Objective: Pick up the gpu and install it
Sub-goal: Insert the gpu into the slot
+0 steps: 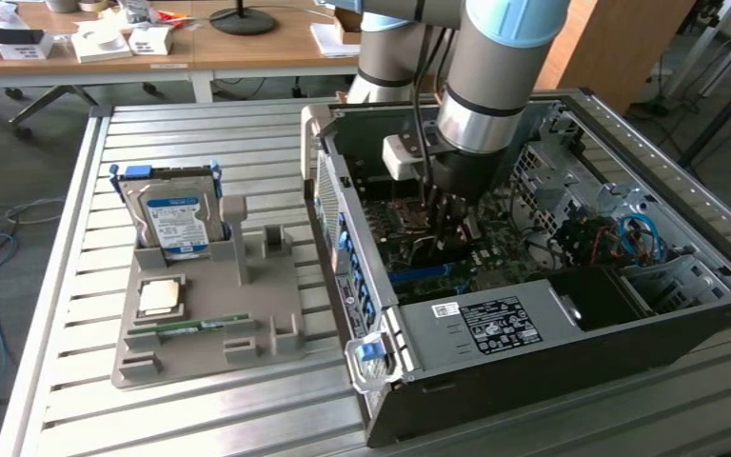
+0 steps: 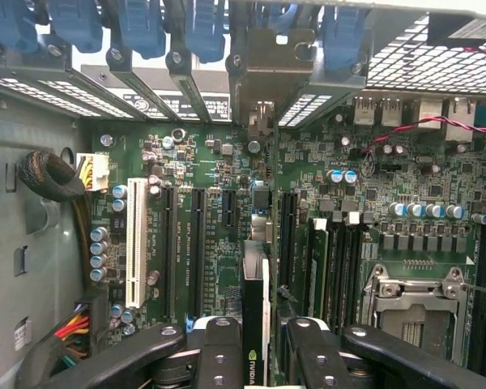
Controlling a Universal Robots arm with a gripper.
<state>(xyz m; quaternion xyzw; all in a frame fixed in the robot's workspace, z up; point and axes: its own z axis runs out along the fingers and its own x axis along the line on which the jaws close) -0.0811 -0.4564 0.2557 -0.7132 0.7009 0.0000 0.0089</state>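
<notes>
Inside the open computer case (image 1: 531,400), the end effector (image 2: 262,332) grips the gpu (image 2: 253,292) edge-on, NVIDIA logo (image 2: 253,357) showing.

- The gripper (image 2: 256,344) clasps a graphics card (image 2: 255,296) edge-on, one black finger (image 2: 219,352) pressed to each side of it.
- The card stands upright over a green motherboard (image 2: 227,162), its far end near a metal bracket (image 2: 263,81) at the case's rear wall.
- A white slot (image 2: 135,243) and two long black slots (image 2: 184,251) run parallel to the card.
- Blue clips (image 2: 138,24) line the rear wall.
- A silver processor socket (image 2: 413,296) lies beyond the memory slots (image 2: 332,259).
- A black cable bundle (image 2: 49,174) curls beside a white plug (image 2: 93,172).
</notes>
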